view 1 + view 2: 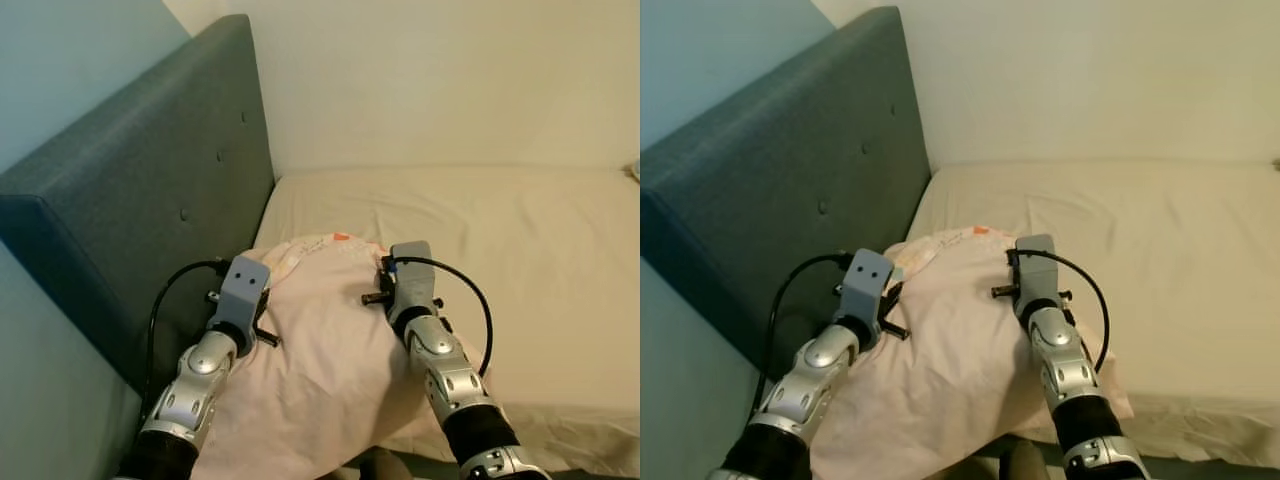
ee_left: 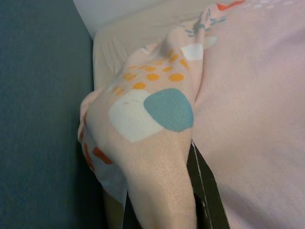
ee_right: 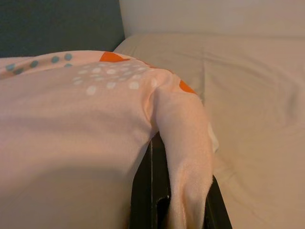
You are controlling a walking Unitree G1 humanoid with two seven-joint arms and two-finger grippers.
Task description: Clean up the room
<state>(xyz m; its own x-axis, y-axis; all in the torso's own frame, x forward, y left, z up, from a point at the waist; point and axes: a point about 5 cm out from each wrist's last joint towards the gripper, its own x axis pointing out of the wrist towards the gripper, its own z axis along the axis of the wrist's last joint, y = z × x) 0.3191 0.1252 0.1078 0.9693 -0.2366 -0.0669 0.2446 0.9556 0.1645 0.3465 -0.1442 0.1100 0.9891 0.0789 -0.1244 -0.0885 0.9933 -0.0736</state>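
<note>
Left eye view — beige mattress (image 1: 520, 240), teal headboard (image 1: 150, 190).

Bed (image 1: 520, 250) with a beige sheet, wrinkled, running along the far wall. Headboard (image 1: 150, 190) on the left, dark teal-grey fabric, tufted with small buttons, thick padded top edge. It stands upright against the bed's end. Wall (image 1: 430, 70) behind the bed is plain cream. A pale blue-grey wall (image 1: 60, 60) sits behind the headboard. Small unclear object (image 1: 634, 170) at the far right edge on the bed, too cut off to identify.
</note>
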